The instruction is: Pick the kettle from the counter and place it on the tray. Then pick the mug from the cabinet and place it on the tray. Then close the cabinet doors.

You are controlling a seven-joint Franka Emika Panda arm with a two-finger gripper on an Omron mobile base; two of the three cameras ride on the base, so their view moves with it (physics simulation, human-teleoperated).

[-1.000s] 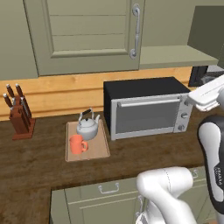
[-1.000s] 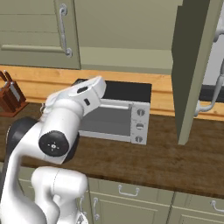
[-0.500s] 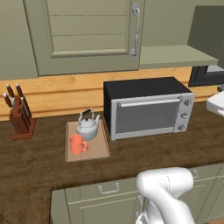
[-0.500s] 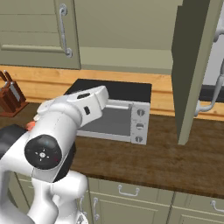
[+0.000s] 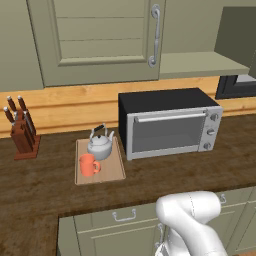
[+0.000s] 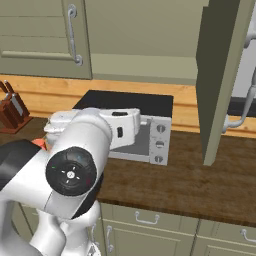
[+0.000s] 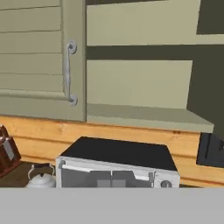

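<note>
Cabinet doors: left door shut, right door swung open beside the toaster oven. Kettle and mug on tray. Fingers clenched, empty. Risk: arm clipping the open door's edge, or a glancing push leaving it ajar.

A black-topped toaster oven stands right of a knife block holding dark-handled knives.
</note>
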